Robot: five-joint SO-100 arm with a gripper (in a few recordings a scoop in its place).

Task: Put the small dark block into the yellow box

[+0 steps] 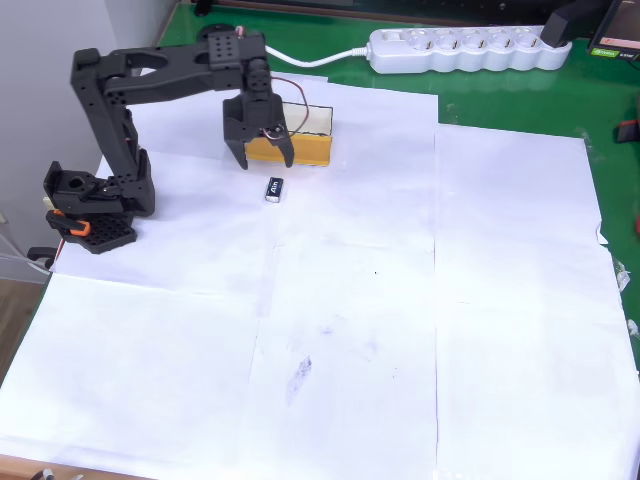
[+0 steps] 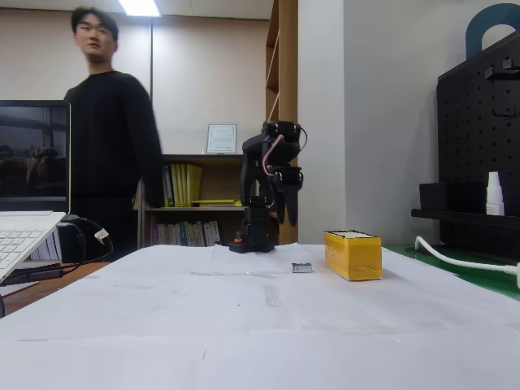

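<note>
While the tool (image 1: pixel 264 153) hung with fingers apart and empty over the paper beside the yellow box (image 1: pixel 302 148), one small dark block (image 1: pixel 274 189) lay on white paper (image 1: pixel 400 300) just in front of that box, nothing between them. White marking on block, unreadable. One power strip (image 1: pixel 470 48) sat on the bench (image 1: pixel 600 110) behind; one person (image 2: pixel 110 138) stood beyond a laptop (image 2: pixel 28 211).

The small dark block (image 1: pixel 274 189) lies clear on open desk (image 1: pixel 420 330), with the yellow box (image 1: pixel 300 140) just behind it toward the far edge.
</note>
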